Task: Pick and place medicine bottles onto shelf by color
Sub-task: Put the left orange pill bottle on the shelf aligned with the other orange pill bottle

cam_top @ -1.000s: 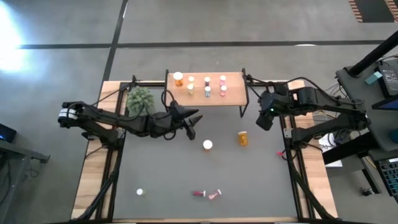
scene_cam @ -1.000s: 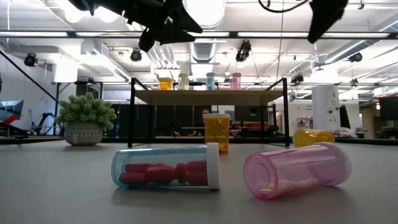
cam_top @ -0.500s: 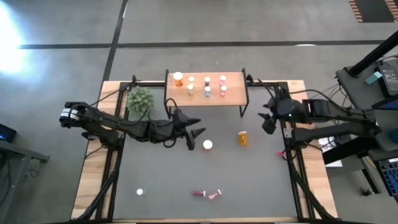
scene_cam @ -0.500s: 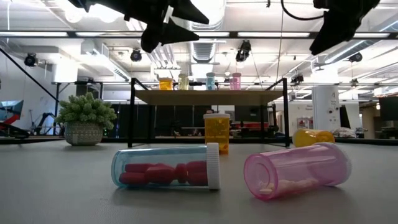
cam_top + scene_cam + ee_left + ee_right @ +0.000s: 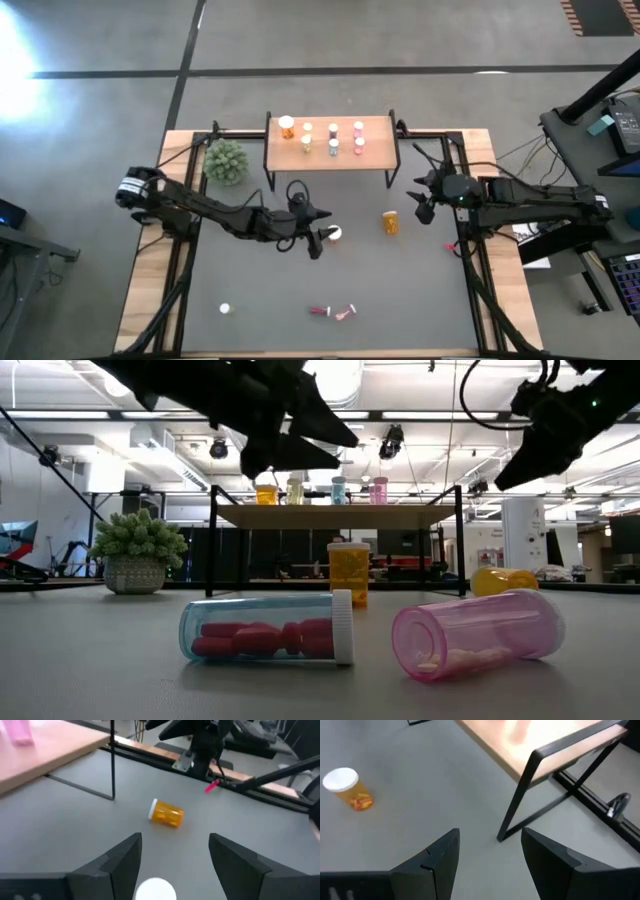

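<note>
The light-wood shelf (image 5: 330,142) stands at the table's far side with several small bottles (image 5: 333,138) upright on it. An upright white-capped orange bottle (image 5: 334,233) stands mid-table, and another orange bottle (image 5: 390,221) lies on its side to its right. Two bottles, a clear one with red pills (image 5: 265,628) and a pink one (image 5: 475,632), lie near the front edge. My left gripper (image 5: 320,233) hovers open over the upright bottle, whose cap (image 5: 155,890) shows below and between its fingers, untouched. My right gripper (image 5: 425,205) hangs open in the air, right of the lying bottle.
A green plant in a pot (image 5: 225,160) stands left of the shelf. A loose white cap (image 5: 225,309) lies near the front left. The shelf's black legs (image 5: 520,795) stand close before my right gripper. Bare grey tabletop lies between the mid-table bottles and the front ones.
My left gripper has moved down and toward the table's front, over the upright orange bottle, and its fingers have opened wider. My right gripper has sunk lower and tipped downward beside the shelf's right end, staying open.
</note>
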